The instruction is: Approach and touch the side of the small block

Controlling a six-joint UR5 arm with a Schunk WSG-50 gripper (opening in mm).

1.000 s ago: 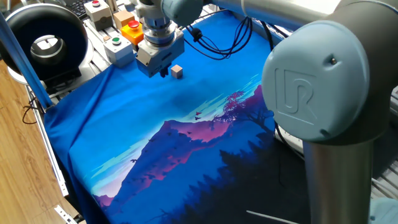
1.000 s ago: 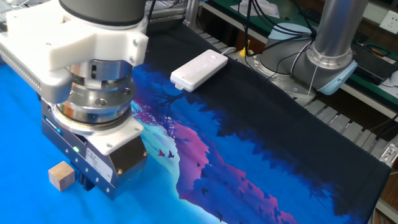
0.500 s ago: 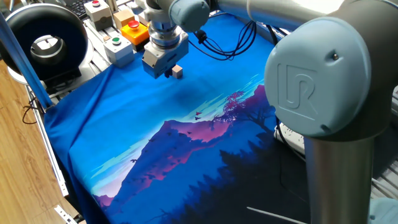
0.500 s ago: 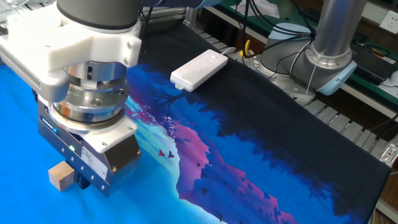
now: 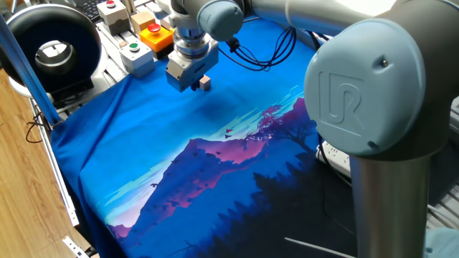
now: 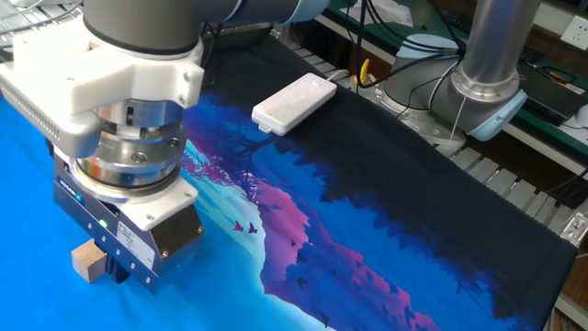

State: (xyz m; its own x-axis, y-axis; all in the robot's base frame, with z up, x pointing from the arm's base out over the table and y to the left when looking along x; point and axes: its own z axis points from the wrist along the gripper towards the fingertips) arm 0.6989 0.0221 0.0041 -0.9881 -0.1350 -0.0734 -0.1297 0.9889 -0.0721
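Claw (image 6: 112, 273) low over worktop (image 5: 215, 150), fingers pointing down, holds nothing; finger gap hidden under claw body, cannot tell how wide. Small block (image 6: 88, 261) sits on blue cloth (image 6: 303, 257) right beside claw, at fingertip level, seemingly touching or nearly so. Low posture suits side contact, not grab from above. Button boxes (image 5: 138, 56) behind claw, off cloth. White power strip well apart, out of path.

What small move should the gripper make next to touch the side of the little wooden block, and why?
Probably a slight sideways nudge toward the small block: the gripper is already down at its level, right beside it, but contact cannot be confirmed from either view.
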